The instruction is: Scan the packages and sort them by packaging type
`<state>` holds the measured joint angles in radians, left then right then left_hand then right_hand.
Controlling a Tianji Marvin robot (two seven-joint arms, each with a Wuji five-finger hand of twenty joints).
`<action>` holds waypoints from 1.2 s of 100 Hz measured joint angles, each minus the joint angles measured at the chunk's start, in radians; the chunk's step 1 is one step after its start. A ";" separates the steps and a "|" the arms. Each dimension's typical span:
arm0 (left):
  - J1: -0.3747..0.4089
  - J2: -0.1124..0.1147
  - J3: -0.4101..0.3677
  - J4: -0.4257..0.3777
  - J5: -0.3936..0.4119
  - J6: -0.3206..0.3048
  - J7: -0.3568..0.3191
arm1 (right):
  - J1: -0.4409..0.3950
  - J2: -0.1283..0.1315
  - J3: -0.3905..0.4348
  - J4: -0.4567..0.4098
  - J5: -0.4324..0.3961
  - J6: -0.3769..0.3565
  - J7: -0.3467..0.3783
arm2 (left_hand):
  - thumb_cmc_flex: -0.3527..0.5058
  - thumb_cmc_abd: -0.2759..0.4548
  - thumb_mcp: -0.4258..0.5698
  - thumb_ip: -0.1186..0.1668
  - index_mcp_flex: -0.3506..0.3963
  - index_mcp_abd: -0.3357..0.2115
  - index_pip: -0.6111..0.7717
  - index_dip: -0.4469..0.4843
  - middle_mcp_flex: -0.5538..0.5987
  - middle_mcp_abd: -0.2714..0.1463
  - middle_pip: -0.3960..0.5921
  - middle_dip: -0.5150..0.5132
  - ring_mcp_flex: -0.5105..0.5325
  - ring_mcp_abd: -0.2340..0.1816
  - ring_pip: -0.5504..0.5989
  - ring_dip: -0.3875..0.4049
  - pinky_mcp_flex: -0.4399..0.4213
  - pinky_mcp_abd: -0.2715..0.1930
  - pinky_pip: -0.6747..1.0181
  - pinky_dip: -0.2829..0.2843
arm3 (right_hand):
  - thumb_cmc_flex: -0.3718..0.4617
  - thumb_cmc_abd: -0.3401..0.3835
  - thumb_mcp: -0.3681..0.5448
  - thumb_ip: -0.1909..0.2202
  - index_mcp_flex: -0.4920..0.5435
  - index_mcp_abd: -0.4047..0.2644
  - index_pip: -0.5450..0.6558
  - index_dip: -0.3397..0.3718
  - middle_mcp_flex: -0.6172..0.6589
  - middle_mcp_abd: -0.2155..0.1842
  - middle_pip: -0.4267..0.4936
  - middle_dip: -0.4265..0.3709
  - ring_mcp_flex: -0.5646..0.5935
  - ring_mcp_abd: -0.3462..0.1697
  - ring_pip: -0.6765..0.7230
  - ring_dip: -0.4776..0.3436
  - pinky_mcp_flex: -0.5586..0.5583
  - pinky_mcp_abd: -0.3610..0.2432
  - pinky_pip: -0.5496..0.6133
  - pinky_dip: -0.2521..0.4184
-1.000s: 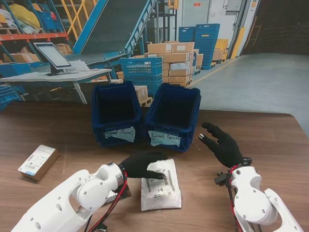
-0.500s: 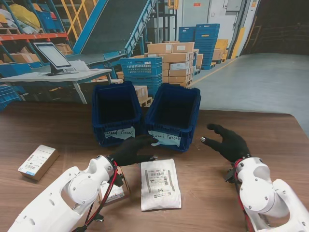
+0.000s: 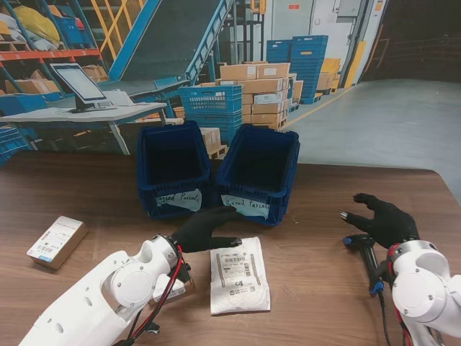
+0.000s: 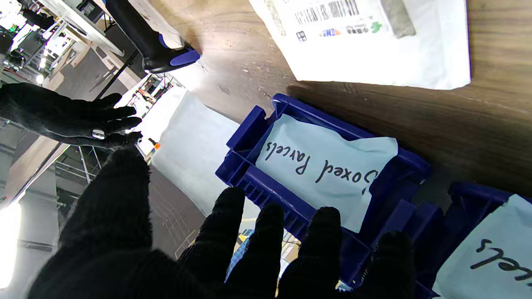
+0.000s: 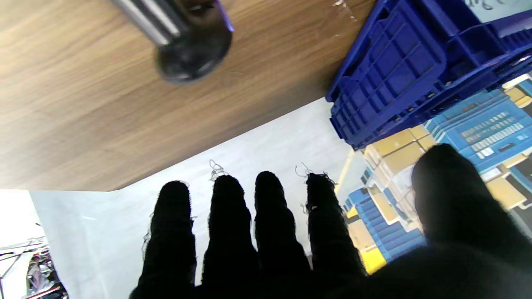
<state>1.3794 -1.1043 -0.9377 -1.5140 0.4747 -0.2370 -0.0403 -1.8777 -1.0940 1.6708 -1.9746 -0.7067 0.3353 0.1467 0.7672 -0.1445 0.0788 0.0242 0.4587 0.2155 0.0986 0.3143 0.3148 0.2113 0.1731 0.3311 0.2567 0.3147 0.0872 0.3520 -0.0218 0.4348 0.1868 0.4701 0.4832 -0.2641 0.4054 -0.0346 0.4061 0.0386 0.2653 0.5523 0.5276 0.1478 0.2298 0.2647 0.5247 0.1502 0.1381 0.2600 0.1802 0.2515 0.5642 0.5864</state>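
Now | both bins (image 3: 173, 169) (image 3: 258, 173) look empty; left hand (image 3: 204, 228), right hand (image 3: 385, 220) spread, holding nothing

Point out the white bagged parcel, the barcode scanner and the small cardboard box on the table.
White bagged parcel (image 3: 239, 276), stand view: on its printed label.
Barcode scanner (image 3: 366, 252), stand view: on its dark handle, beside the right robot hand.
Small cardboard box (image 3: 57, 241), stand view: on its labelled top face.

A warehouse or parcel sorting hall: a blue sloping conveyor (image 3: 176, 36) runs across the upper left of the frame, stacked brown cardboard cartons (image 3: 261, 92) and blue plastic crates (image 3: 301, 56) fill the upper middle, orange-beamed storage racking (image 3: 43, 54) stands at far upper left, and bare grey concrete floor (image 3: 382, 119) spreads at upper right
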 measured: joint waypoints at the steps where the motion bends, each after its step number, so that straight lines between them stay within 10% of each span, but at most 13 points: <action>1: 0.000 0.000 0.001 -0.001 0.000 0.002 0.000 | -0.001 0.000 0.003 0.000 0.000 0.000 0.003 | 0.000 0.000 0.000 0.000 0.000 0.000 0.000 0.000 0.000 0.000 0.000 0.000 0.000 0.000 0.000 0.000 0.000 0.000 0.000 0.000 | 0.000 0.000 0.000 0.000 0.000 0.000 0.000 0.000 0.000 0.000 0.000 0.000 0.000 0.000 0.000 0.000 -0.001 0.000 0.000 0.000; 120: -0.105 -0.017 0.107 0.046 -0.035 0.035 -0.009 | 0.038 0.031 0.048 0.168 -0.061 0.144 0.126 | 0.000 0.000 0.000 0.009 0.000 0.000 0.000 0.000 0.000 0.000 0.000 0.000 0.000 0.000 0.000 0.000 0.000 0.000 -0.011 0.011 | -0.095 0.005 0.054 0.000 -0.044 0.082 -0.049 0.021 -0.069 -0.001 0.000 0.009 -0.045 0.000 -0.012 0.000 -0.027 0.000 -0.024 0.009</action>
<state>1.2748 -1.1210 -0.8307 -1.4685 0.4393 -0.2016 -0.0490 -1.8394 -1.0625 1.7189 -1.8062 -0.7681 0.4788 0.2724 0.7672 -0.1445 0.0788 0.0330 0.4587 0.2156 0.0986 0.3143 0.3149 0.2113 0.1731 0.3310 0.2568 0.3147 0.0872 0.3519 -0.0217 0.4350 0.1760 0.4811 0.3886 -0.2588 0.4599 -0.0346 0.3618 0.1210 0.2161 0.5734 0.4582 0.1472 0.2298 0.2736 0.4795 0.1502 0.1258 0.2600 0.1536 0.2518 0.5403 0.5955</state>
